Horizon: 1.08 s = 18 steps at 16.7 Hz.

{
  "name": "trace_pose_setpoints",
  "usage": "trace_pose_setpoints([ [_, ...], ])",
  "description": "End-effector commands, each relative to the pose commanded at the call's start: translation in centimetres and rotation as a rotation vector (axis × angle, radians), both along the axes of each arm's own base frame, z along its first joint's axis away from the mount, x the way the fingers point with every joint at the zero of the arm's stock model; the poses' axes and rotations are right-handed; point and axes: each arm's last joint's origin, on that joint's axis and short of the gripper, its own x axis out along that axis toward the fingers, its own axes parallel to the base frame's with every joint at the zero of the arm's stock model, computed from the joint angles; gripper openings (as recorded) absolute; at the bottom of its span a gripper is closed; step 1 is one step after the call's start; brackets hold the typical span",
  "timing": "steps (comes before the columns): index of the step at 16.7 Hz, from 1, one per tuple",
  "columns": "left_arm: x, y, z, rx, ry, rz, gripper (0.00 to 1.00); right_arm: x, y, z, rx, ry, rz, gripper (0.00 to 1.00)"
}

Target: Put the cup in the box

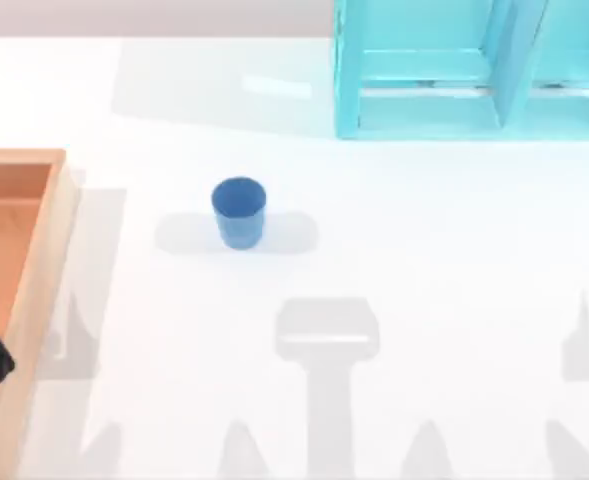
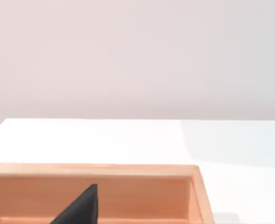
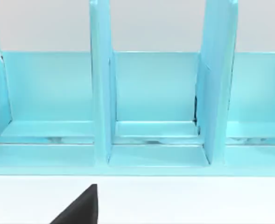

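Open white table (image 1: pixel 424 250) all around the upright cup (image 1: pixel 239 212), box (image 1: pixel 34 290) rim at left edge — shelf unit (image 1: pixel 474 70) well behind

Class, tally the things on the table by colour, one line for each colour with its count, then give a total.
Blue: 1, the cup, standing upright on the bare table.
Orange-brown wood: 1, the box, at the table's left edge.
Light cyan: 1, the shelf unit, at the far right.
Total: 3
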Motion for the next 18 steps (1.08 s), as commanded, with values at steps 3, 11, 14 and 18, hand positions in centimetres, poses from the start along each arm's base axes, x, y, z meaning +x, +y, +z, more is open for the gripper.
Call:
trace_pose_setpoints([
  [3,0.0,0.0,0.1,-0.002,0.006,-0.003,1.0,0.0,0.0,0.0,0.0,0.0,0.0,1.0],
  [11,2.5,-1.1,7.7,-0.095,0.265,-0.086,1.0,0.0,0.0,0.0,0.0,0.0,0.0,1.0],
  [14,6.6,-2.3,12.0,-0.135,0.437,-0.113,1.0,0.0,0.0,0.0,0.0,0.0,0.0,1.0],
  [18,13.6,-5.1,15.7,-0.171,0.665,-0.132,1.0,0.0,0.0,0.0,0.0,0.0,0.0,1.0],
])
